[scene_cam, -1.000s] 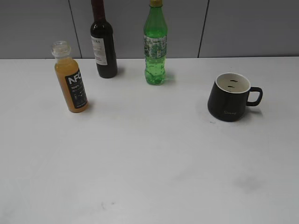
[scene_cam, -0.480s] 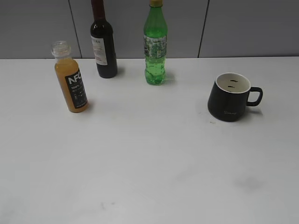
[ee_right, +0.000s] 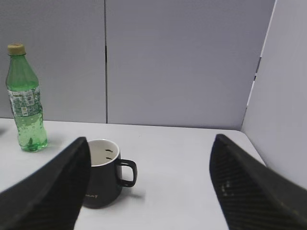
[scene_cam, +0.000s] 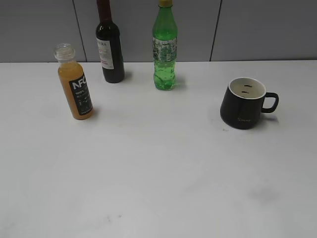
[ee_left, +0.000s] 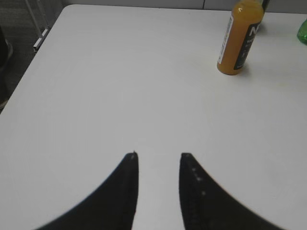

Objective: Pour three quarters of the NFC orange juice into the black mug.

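Soft, even light falls from above, leaving only faint, short shadows under the juice bottle [scene_cam: 75,89] and the mug [scene_cam: 245,103]. The white table [scene_cam: 158,168] looks bright but unglared, with a few dull smudges. Both wrist views are softer; the close fingers [ee_left: 120,191] of the left gripper and those of the right [ee_right: 48,191] blur at their edges

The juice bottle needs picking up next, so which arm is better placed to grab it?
Probably the left. The juice bottle stands ahead of the partly open left gripper, and the right wrist view shows only the mug and green bottle.
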